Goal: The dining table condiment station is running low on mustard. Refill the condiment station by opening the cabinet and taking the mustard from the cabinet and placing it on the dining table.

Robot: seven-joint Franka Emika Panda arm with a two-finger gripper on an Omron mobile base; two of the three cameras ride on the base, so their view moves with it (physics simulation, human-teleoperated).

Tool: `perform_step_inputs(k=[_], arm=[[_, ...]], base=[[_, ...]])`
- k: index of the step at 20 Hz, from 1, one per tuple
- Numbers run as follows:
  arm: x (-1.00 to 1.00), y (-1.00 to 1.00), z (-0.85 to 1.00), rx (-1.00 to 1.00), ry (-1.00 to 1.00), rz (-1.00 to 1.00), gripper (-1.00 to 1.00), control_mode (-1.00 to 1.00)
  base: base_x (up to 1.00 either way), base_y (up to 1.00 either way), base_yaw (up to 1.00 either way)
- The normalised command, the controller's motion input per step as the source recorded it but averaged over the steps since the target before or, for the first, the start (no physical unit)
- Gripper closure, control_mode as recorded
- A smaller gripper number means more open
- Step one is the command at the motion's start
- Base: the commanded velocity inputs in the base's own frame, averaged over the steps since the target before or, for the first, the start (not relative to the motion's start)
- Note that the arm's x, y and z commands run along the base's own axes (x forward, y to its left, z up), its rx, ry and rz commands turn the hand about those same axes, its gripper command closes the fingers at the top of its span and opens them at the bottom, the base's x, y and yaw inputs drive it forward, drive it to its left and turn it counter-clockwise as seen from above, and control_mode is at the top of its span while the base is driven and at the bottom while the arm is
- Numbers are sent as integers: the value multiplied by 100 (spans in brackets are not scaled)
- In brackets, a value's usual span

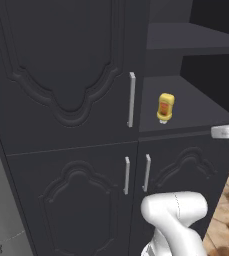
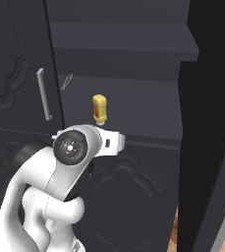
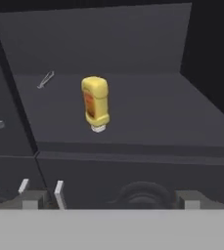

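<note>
mustard (image 3: 96,103) on open cabinet (image 1: 61,150) shelf

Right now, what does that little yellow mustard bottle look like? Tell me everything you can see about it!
The mustard is a small bright yellow squeeze bottle that looks like smooth plastic, with an orange-red label on its side. It stands upside down on a small pale cap, the wide yellow end on top. It sits near the front of a dark cabinet shelf, behind the opened upper right door. Nothing touches it but the shelf.
</note>
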Motion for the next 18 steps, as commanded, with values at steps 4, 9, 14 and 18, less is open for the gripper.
perform_step_inputs(k=[4,9,14,18], arm=[[26,1,1,10,-20,29,-100,-100],[17,2,-27,0,-24,30,-100,-100],[29,15,-7,0,-26,23,-100,-100],[48,19,0,0,-11,5,-100,-100]], base=[[0,0,0],[0,0,0],[0,0,0],[0,0,0]])
